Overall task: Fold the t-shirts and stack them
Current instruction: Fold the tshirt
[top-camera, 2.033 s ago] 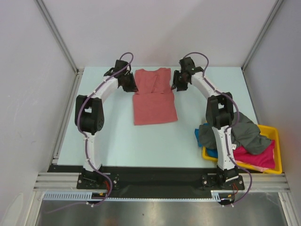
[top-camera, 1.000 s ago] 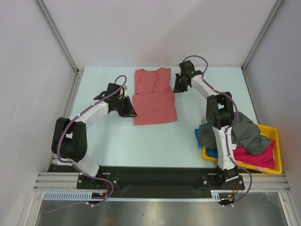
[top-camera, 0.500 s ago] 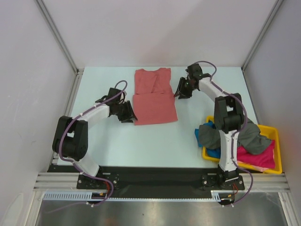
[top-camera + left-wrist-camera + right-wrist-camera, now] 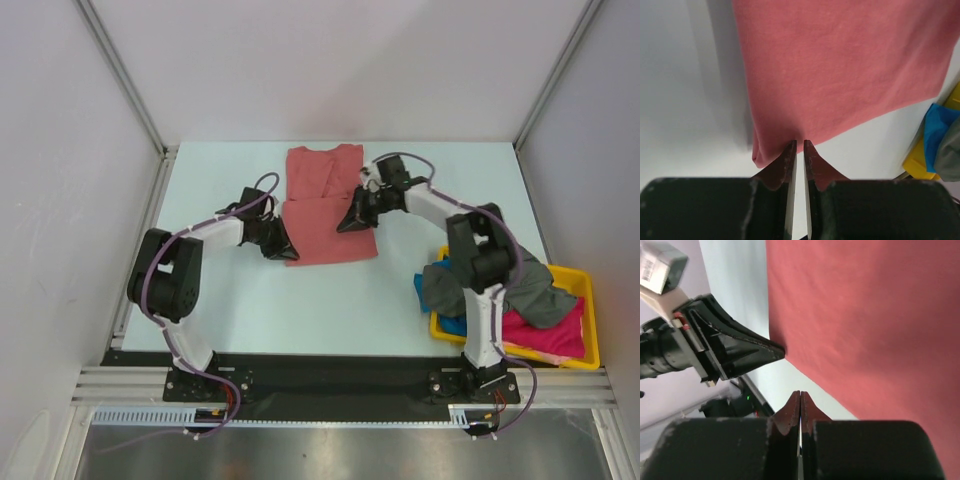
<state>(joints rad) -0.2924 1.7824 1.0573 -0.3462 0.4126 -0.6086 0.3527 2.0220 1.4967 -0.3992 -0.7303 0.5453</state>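
Note:
The salmon-red t-shirt (image 4: 325, 215) lies flat at the back middle of the table, its sleeves folded in. It fills the left wrist view (image 4: 840, 65) and the right wrist view (image 4: 875, 315). My left gripper (image 4: 285, 252) is at the shirt's near left corner. Its jaws (image 4: 800, 142) stand a thin slit apart with the tips touching the hem, and no cloth shows between them. My right gripper (image 4: 345, 226) hangs over the shirt's right half, shut and empty (image 4: 800, 392). The left gripper also shows in the right wrist view (image 4: 740, 354).
A yellow tray (image 4: 592, 330) stands at the near right beside the right arm. It holds a dark grey t-shirt (image 4: 530, 285), a magenta-pink one (image 4: 555, 338) and a bright blue one (image 4: 424, 290) spilling over its left rim. White walls enclose the table.
My left gripper has moved from the middle of the shirt's left edge down along it to the near left corner. My right gripper has moved from the middle of the right edge inward over the shirt.

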